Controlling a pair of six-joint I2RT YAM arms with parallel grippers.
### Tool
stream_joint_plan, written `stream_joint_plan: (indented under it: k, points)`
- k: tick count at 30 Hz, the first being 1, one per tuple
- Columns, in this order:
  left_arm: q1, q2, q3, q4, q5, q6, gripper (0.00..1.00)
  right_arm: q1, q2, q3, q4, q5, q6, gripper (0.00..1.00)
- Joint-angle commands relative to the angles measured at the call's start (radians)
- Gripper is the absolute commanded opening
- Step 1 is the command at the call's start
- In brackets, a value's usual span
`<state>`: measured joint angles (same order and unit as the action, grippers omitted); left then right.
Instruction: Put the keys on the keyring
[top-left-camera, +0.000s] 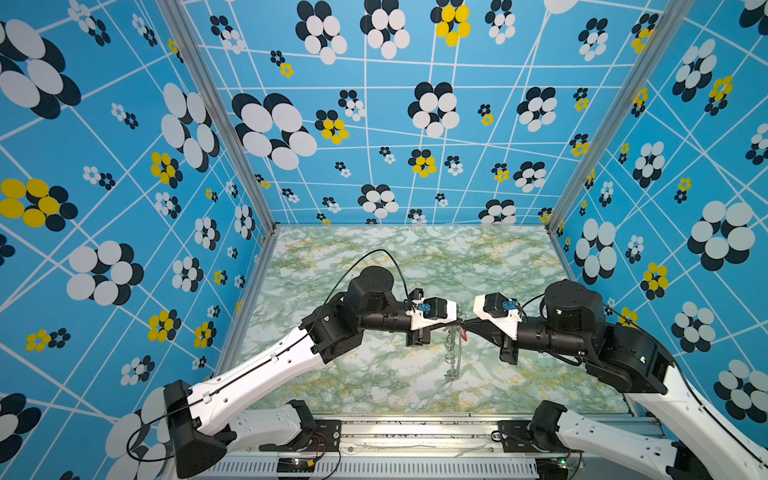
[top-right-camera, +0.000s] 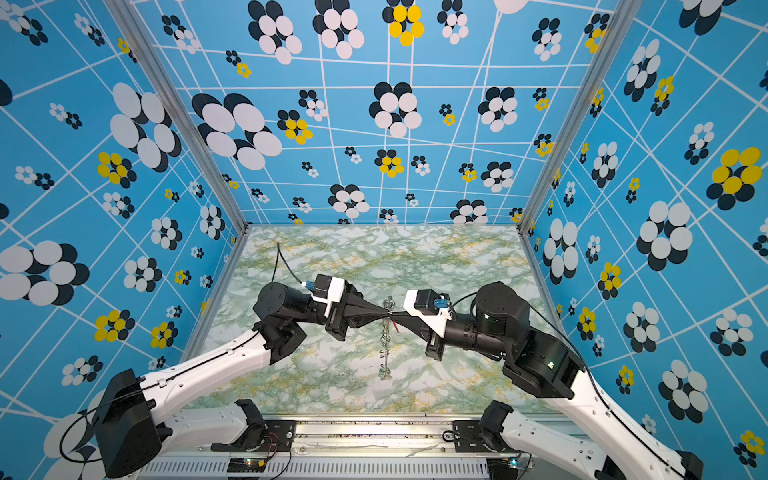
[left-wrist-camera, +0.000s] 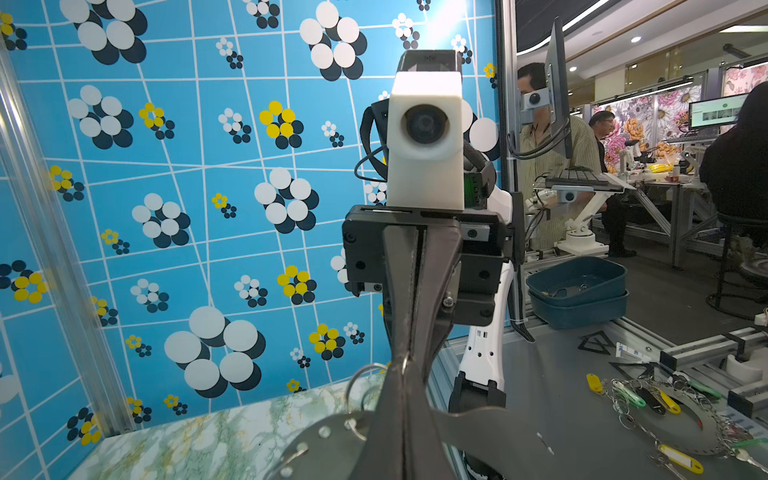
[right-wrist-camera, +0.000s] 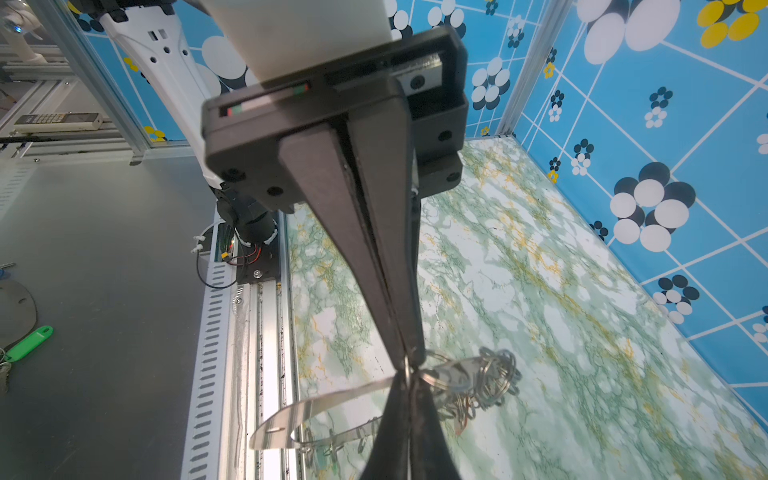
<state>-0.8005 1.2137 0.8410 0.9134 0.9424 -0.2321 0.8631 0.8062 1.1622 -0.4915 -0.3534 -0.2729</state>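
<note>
Pinching keyring (top-right-camera: 384, 353): left gripper (top-right-camera: 384, 311), right gripper (top-right-camera: 396, 312)

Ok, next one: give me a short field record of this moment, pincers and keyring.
keyring: grey crescent plate with rings, held on edge over the marble-print table
left pincer: shut on the keyring's edge
right pincer: shut, tip to tip with the left, same edge
red key tag: among the keyring's rings, beside the pincers

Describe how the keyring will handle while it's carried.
Probably stiff: raised on edge, the keyring shows no droop. Its loose rings will likely swing and tangle. Thin polished metal may well slip or pivot in a pinch.
</note>
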Motion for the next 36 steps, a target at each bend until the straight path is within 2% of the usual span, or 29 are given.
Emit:
stream_joint_plan:
  k: [1,5,8,14,20,30,36]
  points:
    - [-0.012,-0.036,0.035,-0.099,-0.009,0.064,0.0,-0.004,0.008,0.029,-0.017,0.035,-0.003,0.0]
    - [-0.013,-0.066,0.031,-0.192,-0.035,0.114,0.25,-0.003,0.005,0.043,-0.053,0.054,-0.011,0.0]
    - [-0.014,-0.094,0.04,-0.29,-0.06,0.168,0.33,-0.004,0.003,0.05,-0.076,0.068,-0.018,0.0]
    - [-0.055,-0.125,0.133,-0.626,-0.124,0.37,0.35,-0.004,0.011,0.074,-0.122,0.08,-0.032,0.0]
    - [-0.116,-0.089,0.261,-0.94,-0.231,0.56,0.35,-0.003,0.032,0.094,-0.163,0.08,-0.043,0.0]
    - [-0.131,-0.081,0.294,-0.98,-0.332,0.636,0.38,-0.004,0.035,0.105,-0.191,0.067,-0.053,0.0]
    - [-0.132,-0.059,0.328,-1.01,-0.337,0.655,0.36,-0.004,0.037,0.106,-0.2,0.053,-0.055,0.0]
